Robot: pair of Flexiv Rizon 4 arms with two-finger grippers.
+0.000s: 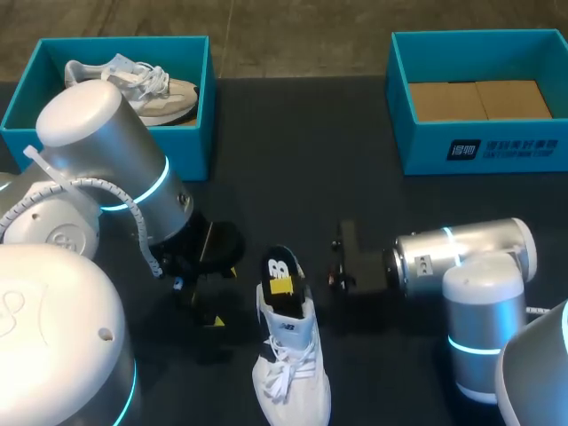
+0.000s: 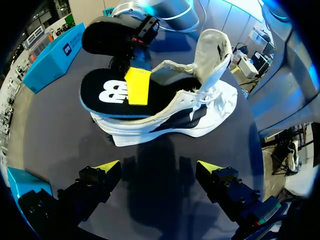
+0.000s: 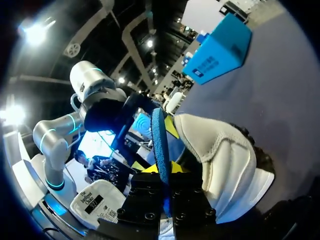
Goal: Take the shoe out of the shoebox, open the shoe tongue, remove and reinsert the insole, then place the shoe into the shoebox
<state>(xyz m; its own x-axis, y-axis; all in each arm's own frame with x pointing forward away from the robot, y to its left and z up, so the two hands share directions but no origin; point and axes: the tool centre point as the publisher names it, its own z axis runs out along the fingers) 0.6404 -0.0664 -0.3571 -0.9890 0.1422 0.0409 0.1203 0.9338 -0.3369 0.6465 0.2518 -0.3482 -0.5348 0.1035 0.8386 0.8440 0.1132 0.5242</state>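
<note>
The white shoe (image 1: 288, 355) (image 2: 190, 115) stands on its sole on the dark table (image 1: 293, 177), between the two arms and outside both boxes. Its tongue (image 2: 212, 47) is lifted up. The black insole (image 1: 278, 269) (image 2: 107, 92) comes out of the heel opening, and its heel end is raised above the shoe.

The right gripper (image 3: 161, 167) is closed on this insole (image 3: 159, 135). The thin blue edge sits between the two yellow tips, and the shoe (image 3: 220, 160) is just beside the fingers.

The left gripper (image 2: 159, 167) (image 1: 222, 297) is wide open and holds nothing. The shoe lies ahead of it, near but apart from its fingers.

One blue shoebox (image 1: 479, 146) is at the far right of the table. Another shoebox (image 1: 207, 98), at the far left, has a second shoe (image 1: 151, 89) inside.
</note>
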